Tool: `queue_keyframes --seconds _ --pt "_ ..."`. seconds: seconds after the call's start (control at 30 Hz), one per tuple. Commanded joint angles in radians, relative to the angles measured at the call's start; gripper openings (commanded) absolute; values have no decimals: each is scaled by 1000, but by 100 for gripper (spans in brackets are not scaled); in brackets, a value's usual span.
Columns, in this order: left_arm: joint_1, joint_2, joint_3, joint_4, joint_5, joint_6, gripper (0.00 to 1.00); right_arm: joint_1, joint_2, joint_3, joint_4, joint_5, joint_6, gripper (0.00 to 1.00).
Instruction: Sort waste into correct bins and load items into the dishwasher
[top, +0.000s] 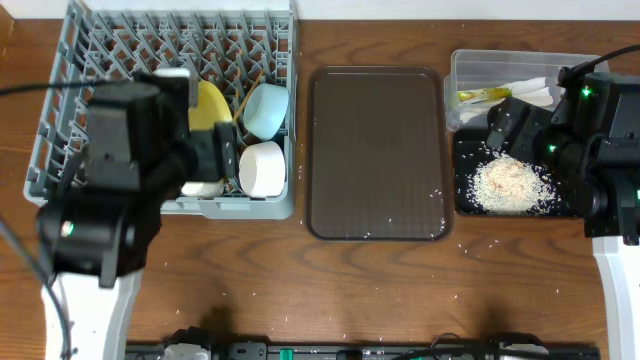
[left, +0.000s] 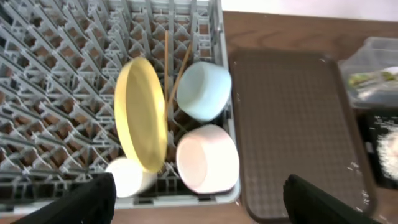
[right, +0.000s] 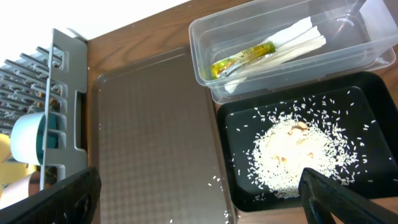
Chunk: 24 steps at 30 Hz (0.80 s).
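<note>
- Dishes all sit in the large square grey plastic dish rack (left: 56, 74), at its corner nearest the table's middle: round yellow plate (left: 142, 112) on edge, light blue bowl (left: 204, 90) and white bowl (left: 208, 158) on their sides beside it, small white cup (left: 127, 177) at the plate's foot, and thin wooden chopsticks (left: 166, 68) propped between plate and blue bowl.
- Left gripper (left: 198, 198) hangs right over that cluster with jaws spread wide and nothing in them. The plate's rim runs straight away from the jaws.
- Right gripper (right: 199, 186) is spread and empty too, well away from the rack.
- Flat brown tray (top: 378, 150) lies just beside the rack, bare except for a few stray grains.
- Beyond that from the rack, the clear rectangular plastic tub (right: 373, 46) holds the green-yellow snack wrapper (right: 242, 59) and white paper napkins (right: 292, 40), and the shallow black tray (right: 373, 106) holds the whitish rice pile (right: 292, 152).
- Looks basically done to me; only those grains are left, and the right arm is nearer to them.
</note>
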Motion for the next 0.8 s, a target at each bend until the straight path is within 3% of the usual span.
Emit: queue_keyframes --seconds 0.0,0.5,0.77 --pt "-1 -45 0 -32 31 -40 88 -5 2 12 -2 13 13 99" --pt "-3 -67 -33 -104 -66 -21 90 -5 2 12 -2 13 13 99" --pt "106 -252 -322 203 -73 -24 96 -5 2 12 -2 13 13 99"
